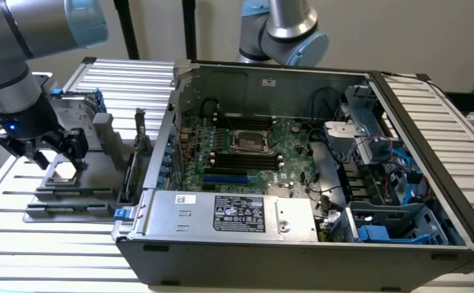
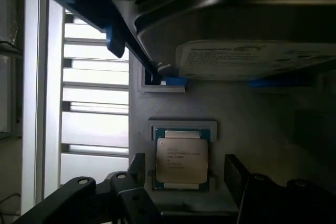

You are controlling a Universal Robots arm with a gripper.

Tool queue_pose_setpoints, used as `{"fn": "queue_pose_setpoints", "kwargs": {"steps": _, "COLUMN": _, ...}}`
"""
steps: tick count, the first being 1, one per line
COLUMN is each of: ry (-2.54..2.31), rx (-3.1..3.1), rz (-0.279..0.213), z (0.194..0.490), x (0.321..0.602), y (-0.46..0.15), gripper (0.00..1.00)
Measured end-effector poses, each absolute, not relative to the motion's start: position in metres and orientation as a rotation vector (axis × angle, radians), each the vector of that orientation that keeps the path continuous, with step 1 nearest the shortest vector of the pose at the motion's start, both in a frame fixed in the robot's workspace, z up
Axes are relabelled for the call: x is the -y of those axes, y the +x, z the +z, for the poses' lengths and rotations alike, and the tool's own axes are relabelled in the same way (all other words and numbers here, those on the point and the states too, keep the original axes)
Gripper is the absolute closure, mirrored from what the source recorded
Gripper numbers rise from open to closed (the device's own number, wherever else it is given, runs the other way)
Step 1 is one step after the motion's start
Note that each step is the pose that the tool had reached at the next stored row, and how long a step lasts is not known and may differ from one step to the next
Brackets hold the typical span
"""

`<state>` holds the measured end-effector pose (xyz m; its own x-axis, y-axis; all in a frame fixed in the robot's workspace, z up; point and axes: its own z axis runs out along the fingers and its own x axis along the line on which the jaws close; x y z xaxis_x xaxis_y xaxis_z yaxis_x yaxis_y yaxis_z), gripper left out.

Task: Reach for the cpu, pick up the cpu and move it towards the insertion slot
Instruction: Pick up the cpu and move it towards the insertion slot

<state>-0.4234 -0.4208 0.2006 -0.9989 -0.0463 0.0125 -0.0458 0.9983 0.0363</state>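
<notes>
Over grey plastic holder [image 1: 66, 196], black tool [image 2: 184, 167] is spread wide, flanking small silvery square cpu [image 2: 181, 157]. Reach looks done; no grasp yet, silver-framed square insertion slot [image 1: 251, 141] well apart.

The exterior view is bright and even; the pale slats of the desk [image 1: 66, 250] reflect much light, and the cpu [image 1: 63, 173] glares almost white. Inside the computer case [image 1: 269, 79] it is dimmer, with shadow near the walls. In the wrist view the desk slats are washed out by strong light, while the end effector [image 2: 184, 167] is a dark silhouette.
</notes>
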Motion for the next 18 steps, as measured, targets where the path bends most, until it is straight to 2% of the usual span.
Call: {"fn": "queue_pose_setpoints", "kwargs": {"steps": 18, "ry": 0.072, "rx": 3.127, "rz": -0.056, "z": 0.1912, "x": 0.4217, "y": -0.4241, "gripper": 0.29}}
